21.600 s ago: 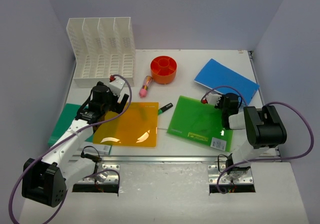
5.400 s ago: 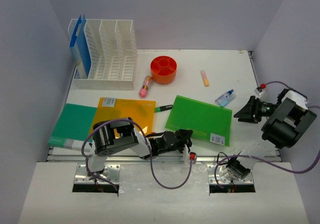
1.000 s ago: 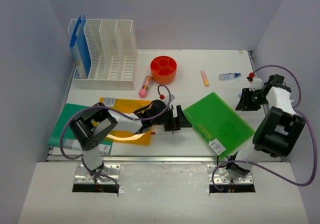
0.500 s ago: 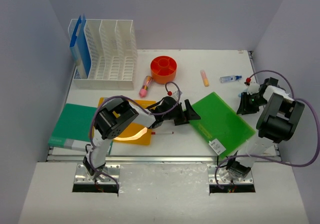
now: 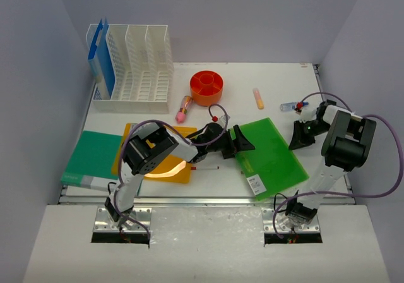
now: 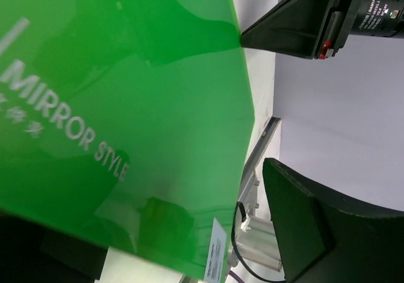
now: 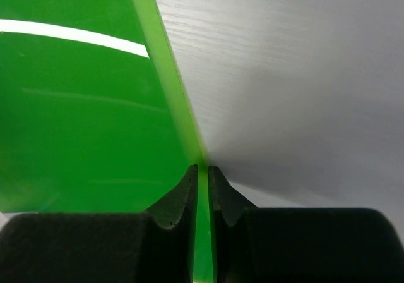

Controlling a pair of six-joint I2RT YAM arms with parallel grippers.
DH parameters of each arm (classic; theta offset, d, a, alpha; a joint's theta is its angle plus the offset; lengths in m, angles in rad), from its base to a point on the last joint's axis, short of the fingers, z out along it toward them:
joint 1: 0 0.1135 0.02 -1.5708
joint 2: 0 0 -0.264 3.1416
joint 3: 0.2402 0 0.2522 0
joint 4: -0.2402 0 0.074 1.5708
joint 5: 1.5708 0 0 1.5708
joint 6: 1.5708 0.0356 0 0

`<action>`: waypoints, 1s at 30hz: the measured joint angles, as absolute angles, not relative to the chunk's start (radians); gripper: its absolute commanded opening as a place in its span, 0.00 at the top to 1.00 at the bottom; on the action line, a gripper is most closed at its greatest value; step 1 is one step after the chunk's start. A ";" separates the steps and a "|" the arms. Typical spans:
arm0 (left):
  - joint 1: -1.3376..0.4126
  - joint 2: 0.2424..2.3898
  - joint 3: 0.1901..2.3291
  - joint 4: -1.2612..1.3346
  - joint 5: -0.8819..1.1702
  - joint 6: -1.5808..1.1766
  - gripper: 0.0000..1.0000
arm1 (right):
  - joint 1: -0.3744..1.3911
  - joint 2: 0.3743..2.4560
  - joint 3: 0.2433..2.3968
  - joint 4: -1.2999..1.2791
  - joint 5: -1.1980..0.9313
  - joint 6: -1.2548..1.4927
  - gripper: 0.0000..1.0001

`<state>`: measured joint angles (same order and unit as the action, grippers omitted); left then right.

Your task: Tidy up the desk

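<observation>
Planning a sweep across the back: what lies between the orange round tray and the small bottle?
One peach marker lies on the desk between the orange round tray and the small bottle, as the top view shows.

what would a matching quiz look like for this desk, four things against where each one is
Things:
1 blue folder
2 green folder
3 teal folder
4 orange pot

Places:
a left front corner of the desk
b leftmost slot of the rack
c edge pinched in the right hand
d back of the desk, near the middle

Pairs: 1-b, 2-c, 3-a, 4-d
</observation>
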<state>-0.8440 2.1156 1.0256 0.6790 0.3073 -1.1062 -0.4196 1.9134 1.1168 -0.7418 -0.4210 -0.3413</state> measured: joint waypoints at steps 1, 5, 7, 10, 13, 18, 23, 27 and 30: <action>-0.844 2.118 1.026 0.681 0.308 -1.108 0.20 | -0.405 1.915 1.117 -0.749 -0.427 -0.342 0.89; -0.844 2.132 1.026 0.701 0.314 -1.115 0.32 | -0.356 1.924 1.117 -0.770 -0.453 -0.342 0.89; -0.844 2.140 1.026 0.702 0.316 -1.117 0.45 | -0.340 1.925 1.117 -0.776 -0.461 -0.342 0.89; -0.844 2.147 1.026 0.702 0.318 -1.107 0.67 | -0.334 1.925 1.117 -0.781 -0.468 -0.344 0.89; -0.843 2.149 1.026 0.677 0.321 -1.097 0.87 | -0.338 1.925 1.117 -0.787 -0.474 -0.348 0.89; -0.839 2.140 1.027 0.670 0.342 -1.058 1.00 | -0.342 1.923 1.116 -0.800 -0.489 -0.355 0.80; -0.836 2.083 1.027 0.624 0.349 -0.975 1.00 | -0.338 1.895 1.116 -0.823 -0.508 -0.357 0.56; -0.836 1.988 1.027 0.575 0.356 -0.884 1.00 | -0.337 1.822 1.126 -0.852 -0.536 -0.350 0.23; -0.831 1.905 1.039 0.515 0.363 -0.812 1.00 | -0.338 1.748 1.162 -0.879 -0.576 -0.337 0.09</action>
<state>-0.8312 1.9053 1.0390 0.5155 0.3631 -0.8120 -0.3378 1.7482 1.1623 -0.8789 -0.5758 -0.3373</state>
